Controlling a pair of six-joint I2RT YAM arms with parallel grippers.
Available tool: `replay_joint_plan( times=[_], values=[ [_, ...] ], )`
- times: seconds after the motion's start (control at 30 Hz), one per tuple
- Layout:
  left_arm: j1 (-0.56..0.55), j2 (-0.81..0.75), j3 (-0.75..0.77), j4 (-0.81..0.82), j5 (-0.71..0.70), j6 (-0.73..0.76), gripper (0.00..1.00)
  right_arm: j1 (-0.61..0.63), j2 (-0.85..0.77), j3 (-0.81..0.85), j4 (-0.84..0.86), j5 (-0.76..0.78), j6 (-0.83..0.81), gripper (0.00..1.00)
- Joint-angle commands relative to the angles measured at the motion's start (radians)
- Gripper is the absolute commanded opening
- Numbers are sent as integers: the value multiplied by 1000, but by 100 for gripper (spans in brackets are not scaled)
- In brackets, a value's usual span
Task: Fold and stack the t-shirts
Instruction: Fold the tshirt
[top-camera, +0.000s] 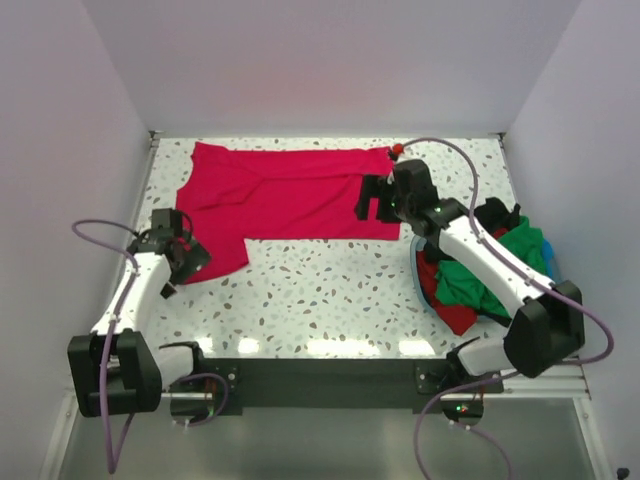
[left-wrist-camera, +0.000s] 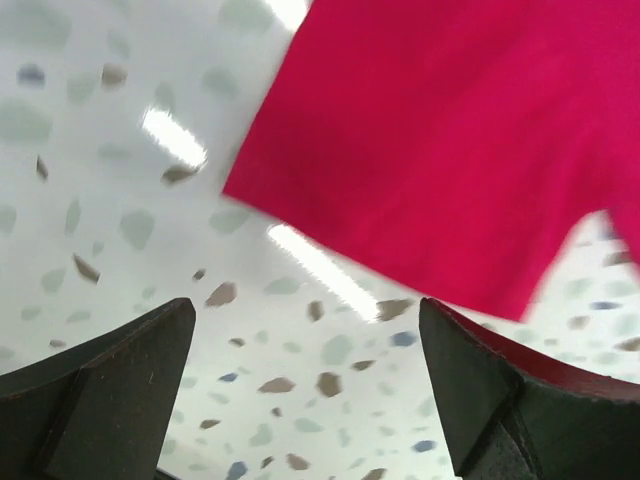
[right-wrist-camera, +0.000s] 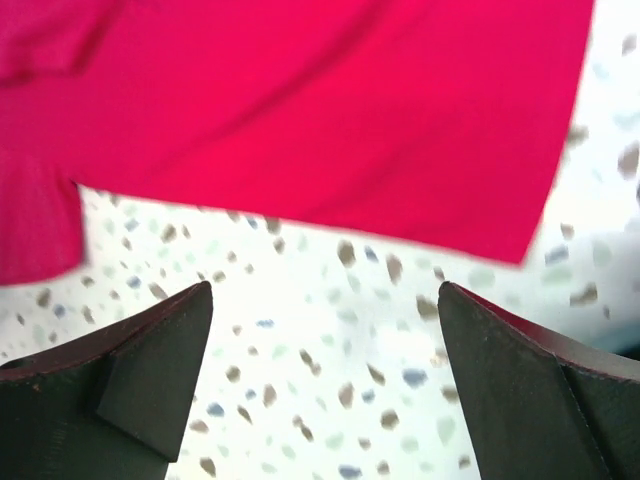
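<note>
Crimson shirt (top-camera: 290, 195): soft, flat, creased | surface (top-camera: 330, 290): glossy, speckled | left gripper (left-wrist-camera: 310, 380), right gripper (right-wrist-camera: 325, 380): jaws released, empty | shirt heap (top-camera: 465, 285): partly hidden behind right arm

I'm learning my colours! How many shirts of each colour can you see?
Crimson t-shirt, spread flat: 1
Green t-shirt, bunched up: 1
Red t-shirt, bunched up: 1
Black t-shirt, bunched up: 1
Total: 4 showing; more may be hidden underneath.
</note>
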Motion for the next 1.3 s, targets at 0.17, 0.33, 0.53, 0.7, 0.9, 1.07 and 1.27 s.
replay_joint_plan(
  times=[0.17,0.33,0.53,0.7,0.9,1.07,1.27],
  values=[
    [16,-3,-151,45,-46,-105,100,-2,-218,-232,3,83,79,98],
    [49,74,-145,94,-84,-118,100,-2,-239,-285,10,63,85,99],
    [112,120,-151,202,-40,-122,99,1,-205,-293,8,58,77,99],
    [115,191,-162,268,-3,-119,94,0,-150,-299,7,72,86,99],
    [114,255,-194,314,-6,-125,74,1,-87,-246,-12,95,88,99],
    [114,229,-193,283,-27,-131,35,1,-28,-191,-27,144,74,99],
    [114,175,-191,286,-51,-124,0,18,103,-134,-46,173,122,99]
  ],
)
